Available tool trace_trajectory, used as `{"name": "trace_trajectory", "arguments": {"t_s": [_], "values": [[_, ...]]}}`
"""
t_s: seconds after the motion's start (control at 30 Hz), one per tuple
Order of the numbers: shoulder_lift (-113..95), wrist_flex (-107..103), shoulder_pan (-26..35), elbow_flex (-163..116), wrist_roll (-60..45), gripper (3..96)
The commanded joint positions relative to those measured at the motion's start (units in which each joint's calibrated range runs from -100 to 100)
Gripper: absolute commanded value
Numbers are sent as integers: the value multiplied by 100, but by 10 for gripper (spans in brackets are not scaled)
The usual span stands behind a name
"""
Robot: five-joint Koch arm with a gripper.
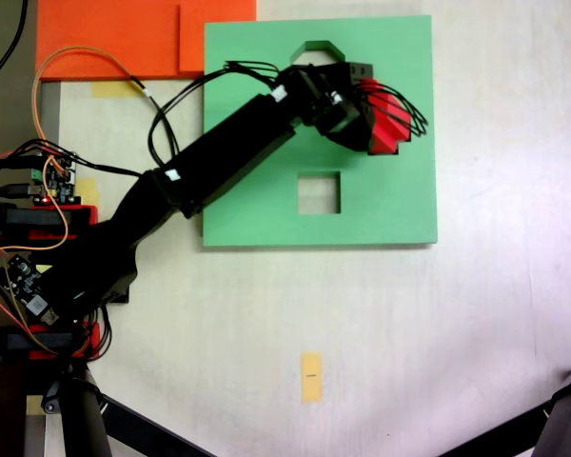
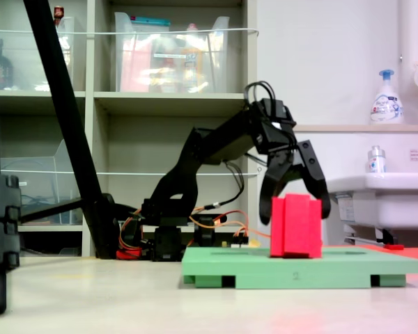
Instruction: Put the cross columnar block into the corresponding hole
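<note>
Spread wide, the black pincer (image 2: pixel 295 209) is seen in the second exterior view hanging over a red block (image 2: pixel 296 226), one finger (image 2: pixel 267 203) down each side. Whether the fingers touch the block cannot be told. The block stands upright on a green board (image 2: pixel 299 265), its foot resting on or in the board's top; which of the two cannot be told from the side.

From above, in the first exterior view, the pincer (image 1: pixel 362 116) and the red block (image 1: pixel 387 121) are shown over the upper right part of the green board (image 1: pixel 381 205). The hole under the block is hidden by the block and the pincer, so its shape cannot be made out. An eight-sided hole (image 1: pixel 316 49) is cut near the board's top edge, partly covered by the arm, and a square hole (image 1: pixel 319 192) is cut in the board's lower part; both are empty.

The black arm (image 1: pixel 219 157) is stretched from its base at the first exterior view's left edge across the board, with loops of black cable (image 1: pixel 167 129) along it. An orange sheet (image 1: pixel 124 38) lies at the first exterior view's upper left, touching the board's corner. A small yellow tag (image 1: pixel 311 376) is stuck on the pale surface (image 1: pixel 476 324) below the board, well apart from it.

In the second exterior view, shelves (image 2: pixel 167 97) with clear bins are seen behind the arm (image 2: pixel 202 156), and a white sink (image 2: pixel 376 198) with a soap bottle (image 2: pixel 386 97) at the second exterior view's right.
</note>
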Motion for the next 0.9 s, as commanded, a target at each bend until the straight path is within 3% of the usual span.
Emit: {"name": "trace_trajectory", "arguments": {"t_s": [0.03, 0.9], "values": [[-394, 39, -10, 188, 68, 342], [165, -1126, -98, 168, -39, 340]]}}
